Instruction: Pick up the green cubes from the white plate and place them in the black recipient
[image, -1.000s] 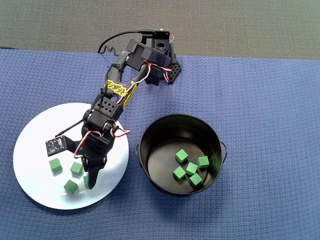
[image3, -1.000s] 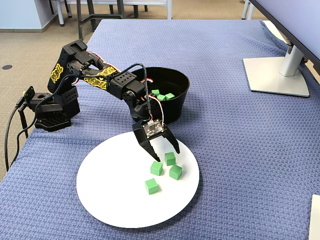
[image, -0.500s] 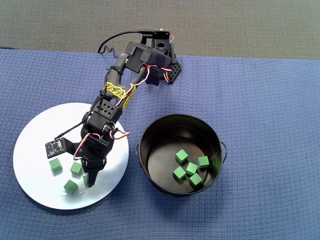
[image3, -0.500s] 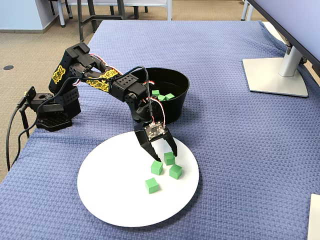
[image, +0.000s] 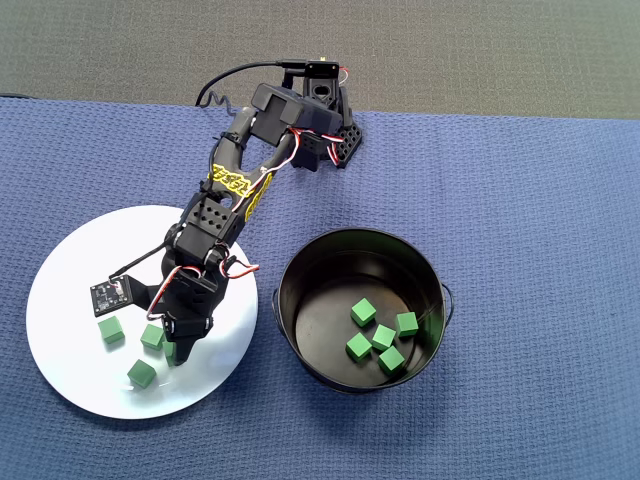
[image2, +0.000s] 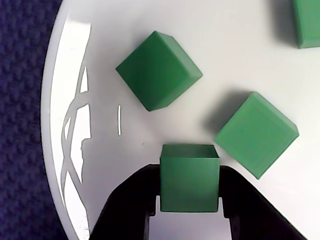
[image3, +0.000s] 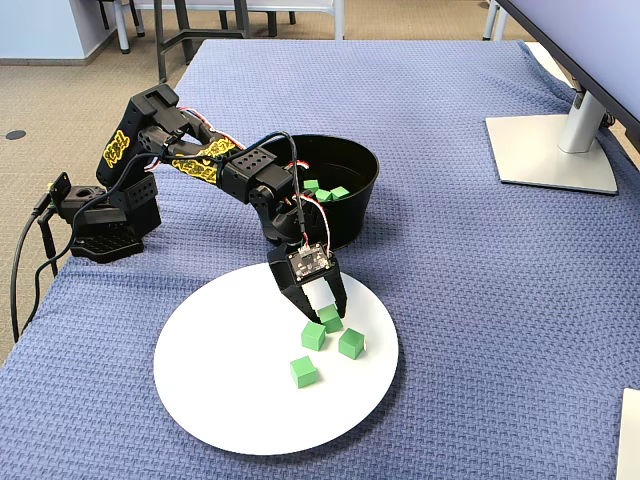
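Now jaws clamp green cube (image2: 189, 183) on white plate (image2: 240, 40).

Overhead view: white plate (image: 70, 290) bare from 9 to 12 o'clock; three loose green cubes (image: 141, 373) crowd its lower half. Black bucket (image: 300, 262) walls rise at 3 o'clock; counter (image: 540, 250) beyond lies open.

A table covered by a dark blue woven cloth (image3: 450, 300) fills most of the fixed view. Lying directly on the cloth: a large round white plate (image3: 230, 400) near the front, a round black bucket (image3: 355, 195) just behind it, the black base of a robot arm (image3: 100, 235) at the left edge, and a grey monitor stand (image3: 550, 150) at the far right.
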